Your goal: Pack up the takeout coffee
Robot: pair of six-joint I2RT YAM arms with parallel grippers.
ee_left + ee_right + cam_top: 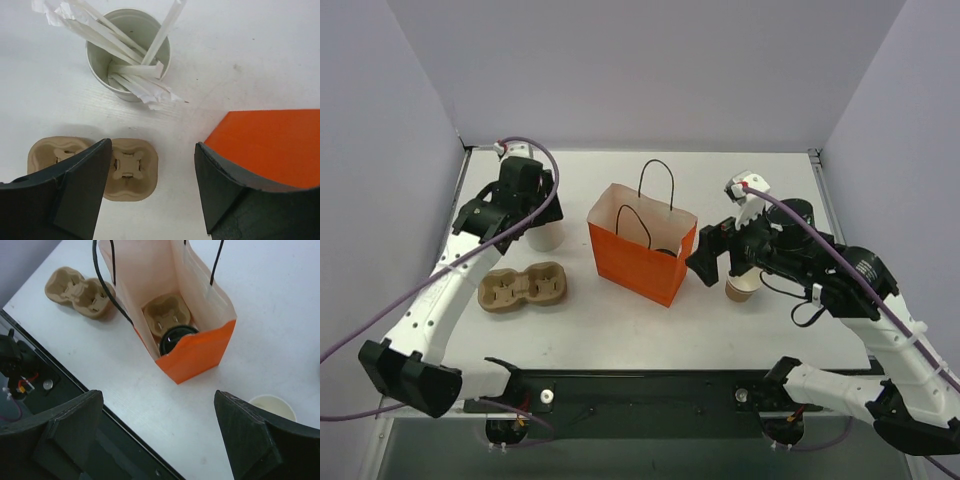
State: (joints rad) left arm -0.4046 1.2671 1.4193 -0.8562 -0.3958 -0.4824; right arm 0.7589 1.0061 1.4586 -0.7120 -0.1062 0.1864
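- Right gripper: jaws wide, empty; wrist pitched down toward the bag. This arm is nearer.
- Coffee: 12 o'clock from those jaws, upright, lid up, inside the orange bag, in one well of a cup carrier.
- Left gripper: jaws wide, empty; stirrer cup at 12 o'clock.

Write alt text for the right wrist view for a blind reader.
An open orange bag stands on a white table, a black-lidded cup and a pulp carrier inside. The right gripper hangs open above.
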